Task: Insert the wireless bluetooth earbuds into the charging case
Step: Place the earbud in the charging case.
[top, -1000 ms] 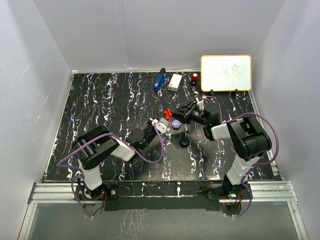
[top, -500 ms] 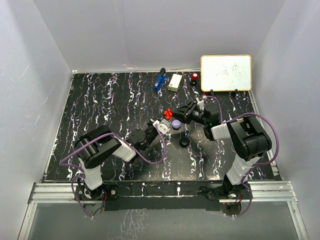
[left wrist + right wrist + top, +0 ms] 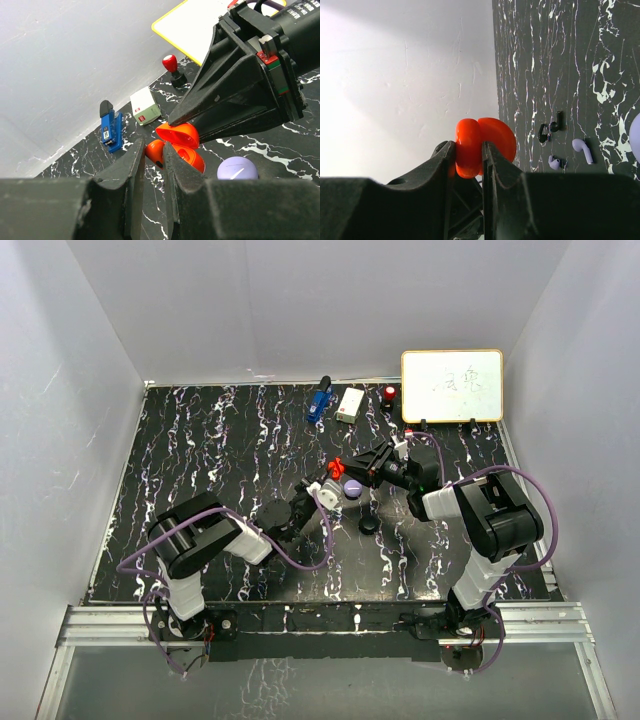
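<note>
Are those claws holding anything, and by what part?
The right gripper pinches the open red case by one half. A small red piece sits at the tips of the left gripper; grip unclear.

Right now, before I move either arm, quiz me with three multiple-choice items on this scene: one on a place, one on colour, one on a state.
1. Where is the red case?
A. lying loose, ungripped
B. between the right gripper's fingers
C. out of every view

2. What colours are the loose earbuds in the right wrist view?
A. black and lavender
B. green and yellow
C. white only

3. How is the red case?
A. shut
B. hinged open
C. in two separate pieces

Answers: B, the fingers clamp it on both sides; A, those buds lie on the table; B, the left wrist view shows its halves spread.
</note>
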